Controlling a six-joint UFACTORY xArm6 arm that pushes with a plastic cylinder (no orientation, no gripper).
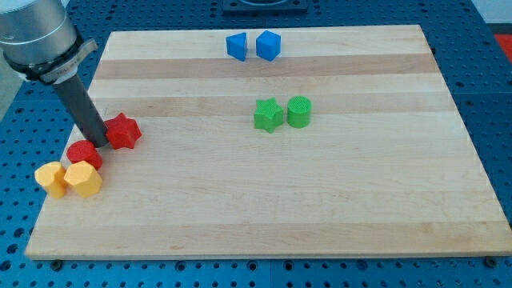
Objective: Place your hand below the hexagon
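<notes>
A yellow hexagon block [83,178] lies near the board's left edge, touching another yellow block [51,178] on its left whose shape is unclear. A red round block [83,154] sits just above the hexagon. A red star [122,130] lies up and to the right of it. My tip [100,143] rests on the board between the red round block and the red star, touching or nearly touching both. It is above and slightly right of the yellow hexagon.
Two blue blocks [236,46] [268,45] sit side by side at the board's top middle. A green star [268,114] and a green cylinder [298,111] sit together at mid-board. The wooden board [320,208] lies on a blue perforated table.
</notes>
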